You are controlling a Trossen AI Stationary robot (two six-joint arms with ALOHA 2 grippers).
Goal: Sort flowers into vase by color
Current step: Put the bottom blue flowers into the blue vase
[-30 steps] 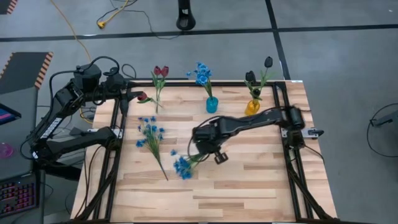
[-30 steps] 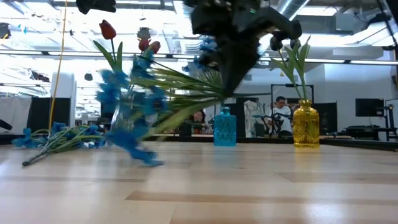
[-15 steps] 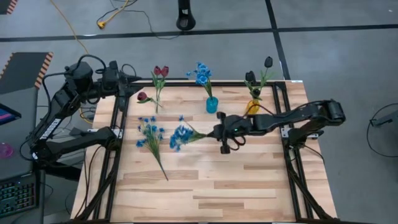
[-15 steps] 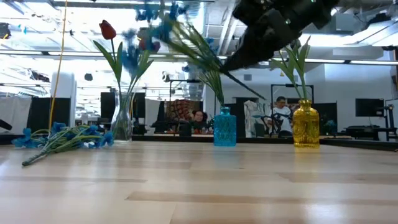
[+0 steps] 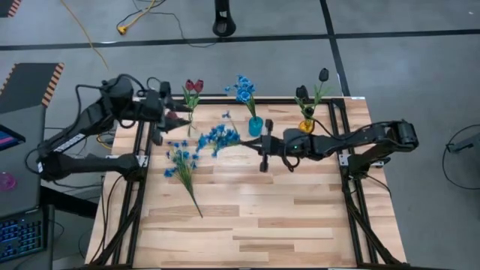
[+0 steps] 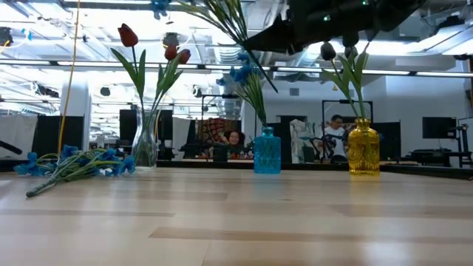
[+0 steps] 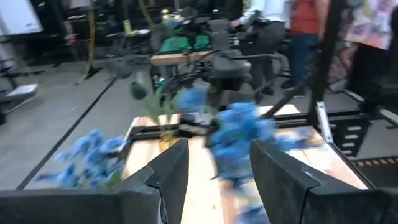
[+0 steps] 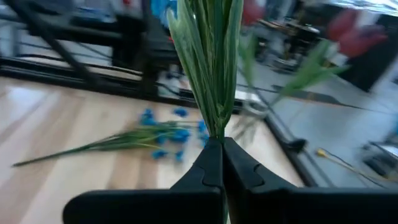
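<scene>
Right gripper (image 5: 264,154): 1 blue bunch (image 5: 219,138); 3 vases (image 6: 267,151)

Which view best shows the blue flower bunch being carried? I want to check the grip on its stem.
The right wrist view: the right gripper is shut on the carried bunch of blue flowers. The high view shows it whole but small; the low view, mostly leaves; the left wrist view, blurred blossoms.

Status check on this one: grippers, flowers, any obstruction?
Right gripper shut on blue flower bunch, airborne near blue glass vase. Left gripper open, empty, at rear-left edge. Nothing blocking.
</scene>
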